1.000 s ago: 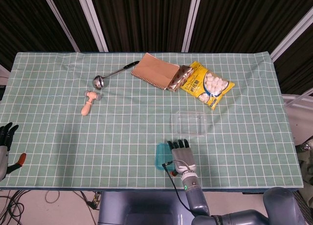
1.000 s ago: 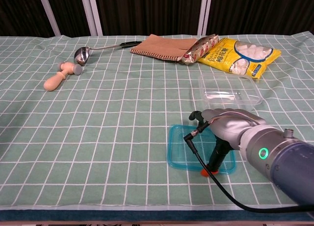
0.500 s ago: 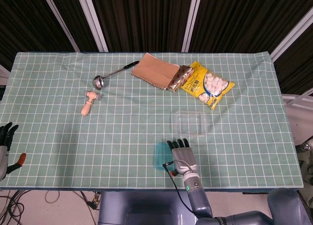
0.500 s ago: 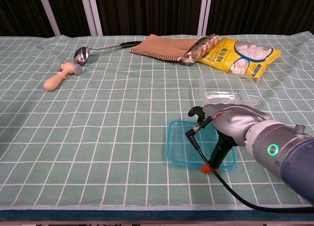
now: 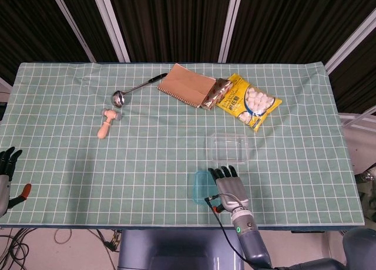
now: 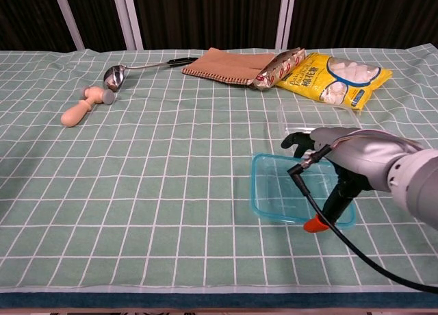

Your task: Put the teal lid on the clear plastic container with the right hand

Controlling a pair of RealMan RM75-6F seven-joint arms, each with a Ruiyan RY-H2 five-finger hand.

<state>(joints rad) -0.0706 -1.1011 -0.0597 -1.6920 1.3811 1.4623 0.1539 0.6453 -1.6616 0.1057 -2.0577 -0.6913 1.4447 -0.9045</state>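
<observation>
Right hand: the right hand (image 6: pixel 345 157) is low over the near right part of the table (image 5: pixel 70 164), palm down, fingers spread over the lid's far edge and thumb reaching down at its near right corner; in the head view (image 5: pixel 228 185) it covers most of the lid.
Grip: the thumb looks hooked on the lid's rim, but I cannot tell for sure that the lid is actually held.
Teal lid: the teal lid (image 6: pixel 284 195) shows under the hand, just in front of the container, its left part uncovered; whether it rests flat on the cloth I cannot tell.
Clear plastic container: the clear plastic container (image 5: pixel 229 147) sits open just beyond the hand's fingertips.
Left hand: the left hand (image 5: pixel 6 164) is at the far left edge, off the table, fingers apart, holding nothing.
Far side: ladle (image 5: pixel 126 93), wooden mallet (image 5: pixel 106 124), brown notebook (image 5: pixel 187 84), yellow snack bag (image 5: pixel 248 102).
</observation>
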